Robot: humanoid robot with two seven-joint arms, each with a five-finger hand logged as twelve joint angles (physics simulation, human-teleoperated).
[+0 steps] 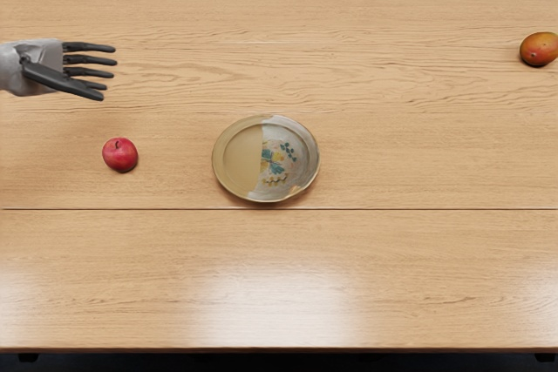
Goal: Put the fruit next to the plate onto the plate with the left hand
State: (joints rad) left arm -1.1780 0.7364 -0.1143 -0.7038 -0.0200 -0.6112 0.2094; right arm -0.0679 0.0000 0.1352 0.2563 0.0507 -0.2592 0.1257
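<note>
Left hand [70, 67] hovers, fingers spread, holding nothing; apparent apple [120, 154] lies beside the plate [221, 163].

Left hand [57, 67] hangs above and left of the apple [120, 154], with only bare table [366, 285] between them. The apple-to-plate [234, 158] gap is open wood with a straight path. The plate rim is low, so little to lift over. The mango [539, 49] is far right at the back, well apart from that lane. The front half of the table is free.
</note>
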